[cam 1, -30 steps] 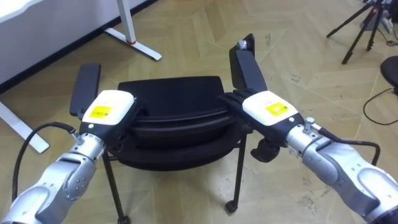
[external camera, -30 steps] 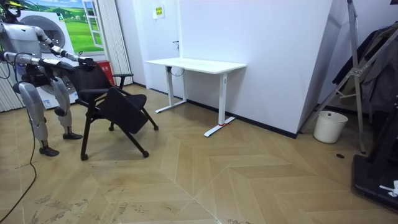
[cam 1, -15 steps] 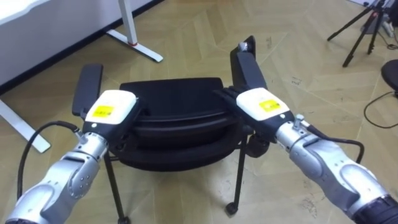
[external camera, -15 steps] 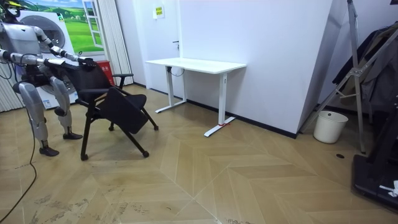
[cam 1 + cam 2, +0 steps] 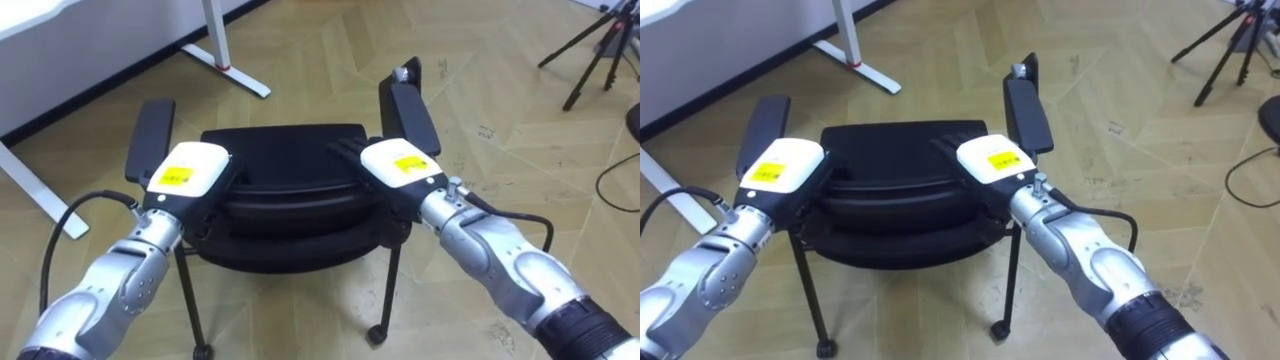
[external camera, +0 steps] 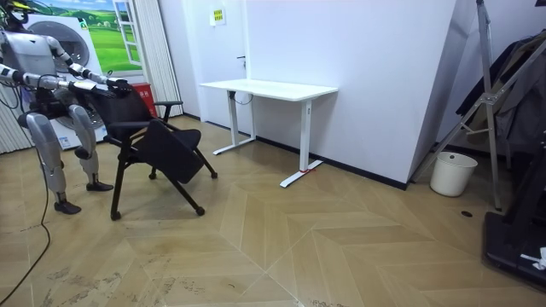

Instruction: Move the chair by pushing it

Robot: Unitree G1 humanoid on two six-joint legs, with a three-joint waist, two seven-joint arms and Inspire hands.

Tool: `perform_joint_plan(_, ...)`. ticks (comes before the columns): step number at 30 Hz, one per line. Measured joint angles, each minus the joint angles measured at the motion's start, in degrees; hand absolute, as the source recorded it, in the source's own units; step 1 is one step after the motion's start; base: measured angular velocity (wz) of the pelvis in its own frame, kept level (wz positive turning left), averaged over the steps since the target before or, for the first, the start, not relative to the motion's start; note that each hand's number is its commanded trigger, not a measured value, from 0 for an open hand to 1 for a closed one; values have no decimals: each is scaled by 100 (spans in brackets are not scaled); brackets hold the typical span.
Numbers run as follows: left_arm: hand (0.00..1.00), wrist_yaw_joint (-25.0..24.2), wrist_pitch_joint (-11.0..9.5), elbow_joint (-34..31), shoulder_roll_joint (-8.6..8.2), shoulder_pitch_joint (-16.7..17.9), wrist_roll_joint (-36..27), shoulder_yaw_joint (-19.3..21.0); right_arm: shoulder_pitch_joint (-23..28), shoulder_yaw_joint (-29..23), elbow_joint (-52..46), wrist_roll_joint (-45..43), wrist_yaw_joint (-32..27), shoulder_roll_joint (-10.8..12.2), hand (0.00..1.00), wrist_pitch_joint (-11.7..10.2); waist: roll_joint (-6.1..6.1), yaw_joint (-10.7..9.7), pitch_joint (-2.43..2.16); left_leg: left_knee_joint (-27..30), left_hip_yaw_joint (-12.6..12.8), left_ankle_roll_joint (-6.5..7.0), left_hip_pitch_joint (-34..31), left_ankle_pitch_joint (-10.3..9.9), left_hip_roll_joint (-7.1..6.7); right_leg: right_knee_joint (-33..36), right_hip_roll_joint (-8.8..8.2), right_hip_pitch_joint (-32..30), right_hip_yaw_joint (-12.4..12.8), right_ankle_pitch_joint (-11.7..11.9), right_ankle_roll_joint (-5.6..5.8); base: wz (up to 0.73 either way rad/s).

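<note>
A black chair [image 5: 285, 150] with two armrests stands right in front of me, its backrest top nearest to me. My left hand [image 5: 187, 173] rests on the left end of the backrest top; its dark fingers merge with the black chair. On the right part of that top edge lies my right hand [image 5: 395, 165], its fingers [image 5: 345, 152] reaching straight across the edge. In the room view I stand at the room view's left behind the chair [image 6: 158, 141], both arms stretched out to it.
A white desk [image 6: 269, 88] stands by the wall beyond the chair, and its leg and foot [image 5: 228, 62] lie just ahead on the left. A black tripod [image 5: 600, 40] is at the far right. A white bin [image 6: 452, 173] stands by the far wall. Wooden floor lies open ahead.
My right hand has slid left along the backrest top, toward its middle. The left hand keeps its place. In the room view the chair stays where it was.
</note>
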Motion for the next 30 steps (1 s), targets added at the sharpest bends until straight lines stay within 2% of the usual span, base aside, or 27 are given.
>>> perform_joint_plan(1,100,-1,6,0,-2,0,1,0,0,0,0,0,1,14,100,24,0,-1,0,0,0,0,0,0,0,0,0,0,0,0,0,0)
perform_joint_plan(10,100,-21,34,0,-10,-11,1,0,-9,-1,16,-12,-4,89,100,114,-2,-31,-2,5,-46,0,-10,0,0,-3,0,11,-47,0,0,2)
perform_joint_plan(13,100,-20,1,-13,-80,-15,24,-39,-193,-11,228,-12,-75,199,100,224,24,-7,-6,5,-90,1,-22,1,-9,-4,-8,13,-83,0,0,8)
perform_joint_plan(14,100,-19,-7,-35,-116,-24,31,-64,-244,12,246,-30,20,155,100,226,29,-4,-6,5,-124,2,-32,1,-11,-4,-11,22,-125,0,0,15)
perform_joint_plan(23,100,-37,-83,-37,-102,-45,31,-75,-226,28,426,-35,-220,42,100,-98,51,-32,-6,5,-285,1,-47,3,-14,-44,-15,97,-290,-5,8,9)
perform_joint_plan(30,100,-46,-103,-12,-98,-43,25,-112,-215,189,426,-34,-375,-72,100,-123,49,-14,-4,1,-293,1,18,3,-44,-139,-33,211,-290,-6,9,0)
